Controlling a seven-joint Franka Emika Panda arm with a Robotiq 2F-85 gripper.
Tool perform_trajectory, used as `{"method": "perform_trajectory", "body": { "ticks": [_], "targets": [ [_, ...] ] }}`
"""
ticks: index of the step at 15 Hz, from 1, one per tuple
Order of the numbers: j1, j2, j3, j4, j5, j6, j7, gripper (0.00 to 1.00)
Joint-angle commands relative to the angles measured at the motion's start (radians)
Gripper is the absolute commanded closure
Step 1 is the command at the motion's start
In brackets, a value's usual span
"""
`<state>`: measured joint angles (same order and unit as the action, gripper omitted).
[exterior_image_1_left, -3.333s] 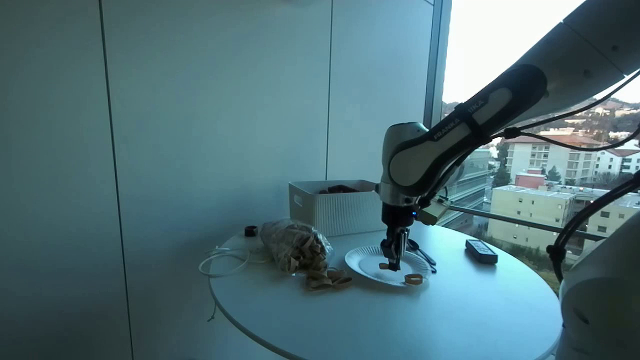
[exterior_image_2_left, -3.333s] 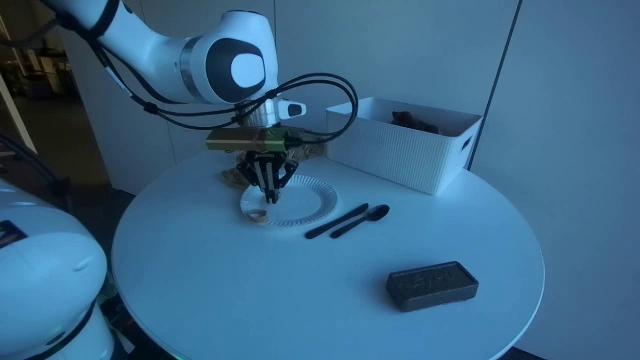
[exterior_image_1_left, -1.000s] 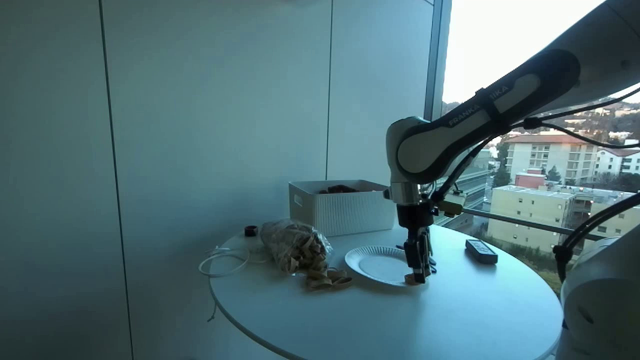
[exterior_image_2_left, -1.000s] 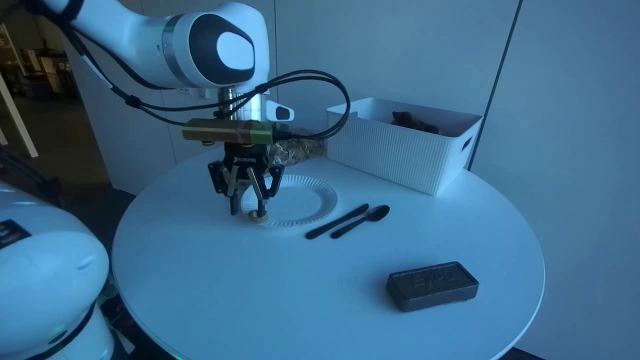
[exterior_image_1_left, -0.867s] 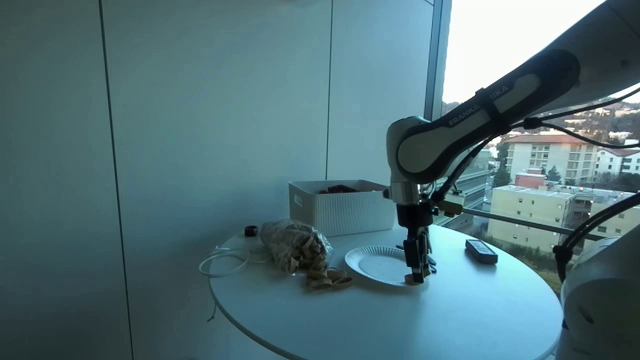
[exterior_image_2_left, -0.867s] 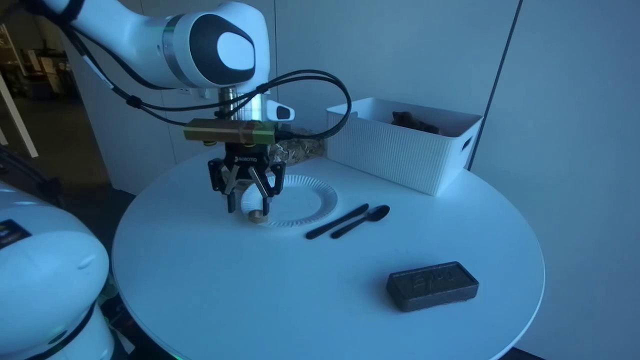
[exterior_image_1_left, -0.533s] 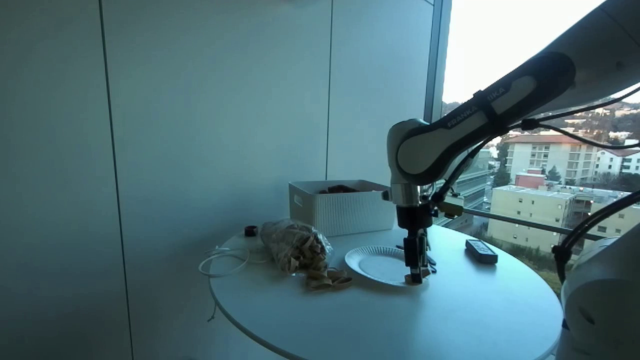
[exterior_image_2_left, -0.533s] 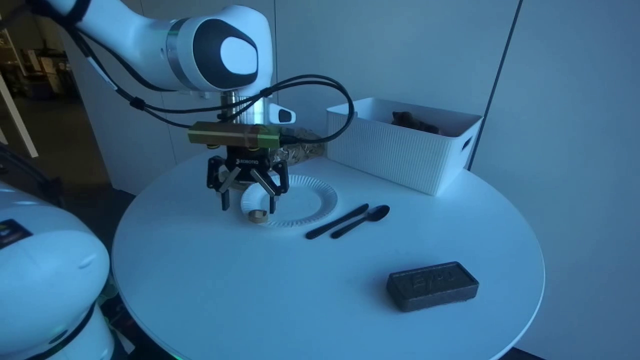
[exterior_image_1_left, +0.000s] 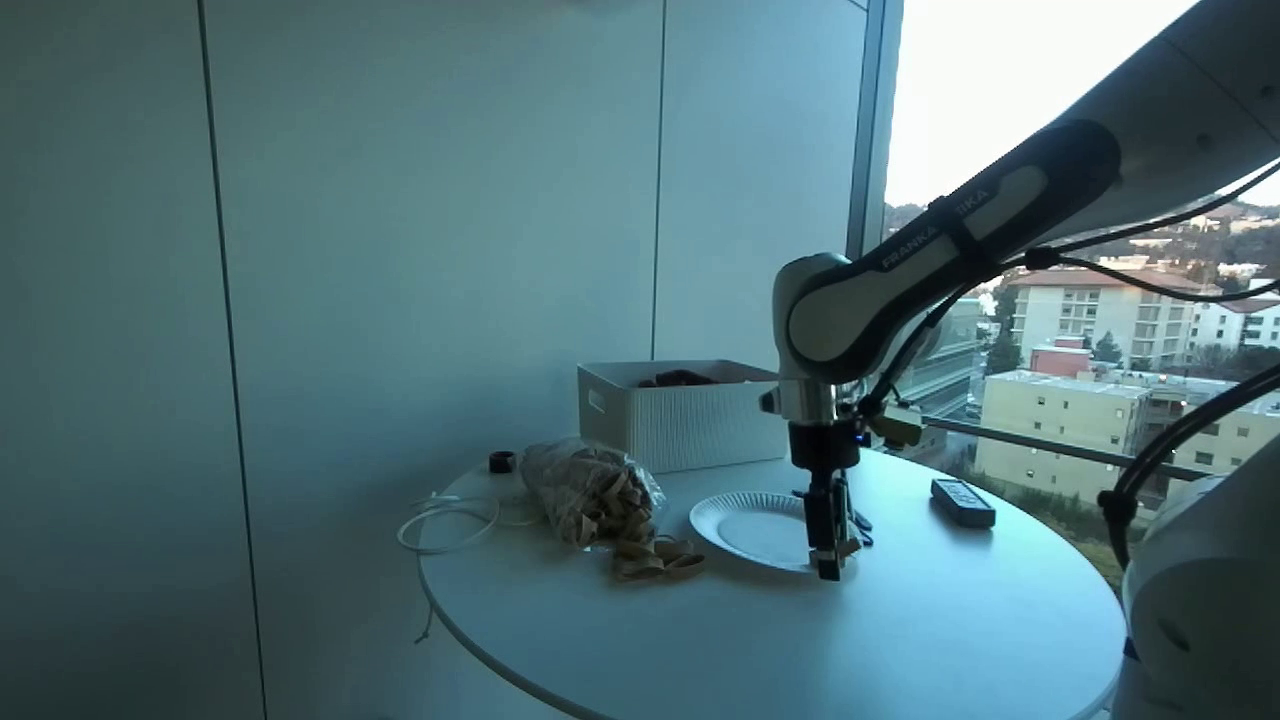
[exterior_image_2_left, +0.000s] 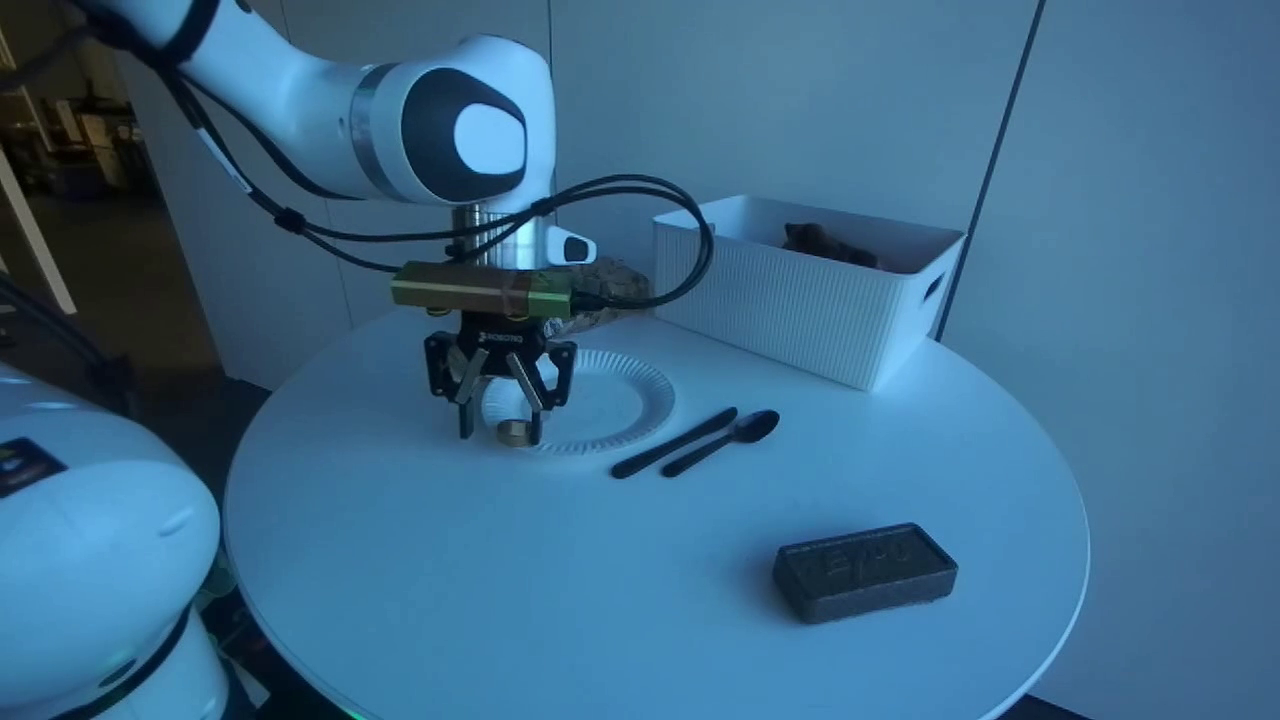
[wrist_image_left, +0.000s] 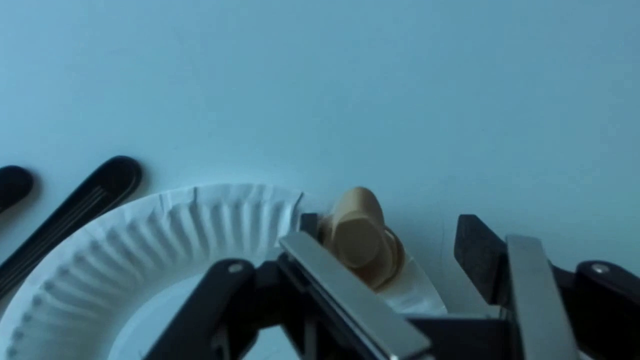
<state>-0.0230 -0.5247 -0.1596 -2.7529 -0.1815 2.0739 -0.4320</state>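
My gripper (wrist_image_left: 388, 225) points down at the rim of a white paper plate (wrist_image_left: 150, 240), its fingers apart. Between them lies a tan curled strip (wrist_image_left: 357, 240), rolled like a ring, resting on the plate's edge. In the wrist view it sits close against the left finger; whether they touch I cannot tell. A visible gap separates it from the right finger (wrist_image_left: 475, 250). In both exterior views the gripper (exterior_image_2_left: 500, 437) is low at the tabletop, with the tan strip (exterior_image_2_left: 513, 433) beside one fingertip. Part of the strip is hidden by the near finger in the wrist view.
A black knife (exterior_image_2_left: 675, 443) and spoon (exterior_image_2_left: 755, 427) lie beside the plate. A white box (exterior_image_2_left: 780, 310) with something dark inside stands behind. A clear bag of tan strips (exterior_image_1_left: 590, 490), loose strips (exterior_image_1_left: 655, 560) and a black block-shaped device (exterior_image_2_left: 865, 570) are also on the table.
From over the plate's middle, nearly shut, the gripper moved to the rim and opened wide around the tan strip. In the last half second it lowered and its fingers drew somewhat closer.
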Motion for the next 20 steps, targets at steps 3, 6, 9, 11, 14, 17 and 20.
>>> {"method": "perform_trajectory", "body": {
  "ticks": [3,6,9,11,14,17,20],
  "targets": [
    [0.008,0.010,-0.013,0.001,0.020,0.040,-0.035,0.73],
    [0.006,0.002,-0.010,0.001,0.015,0.041,-0.038,0.87],
    [0.004,-0.008,-0.009,0.001,0.011,0.044,-0.039,0.90],
    [0.003,-0.028,-0.010,0.002,0.011,0.046,-0.044,0.88],
    [0.009,-0.090,-0.010,0.006,0.013,0.044,-0.063,0.85],
    [0.027,-0.153,-0.018,-0.001,0.026,0.031,-0.099,0.87],
    [0.103,-0.186,-0.062,0.011,0.124,-0.049,-0.234,0.87]
  ]
}}
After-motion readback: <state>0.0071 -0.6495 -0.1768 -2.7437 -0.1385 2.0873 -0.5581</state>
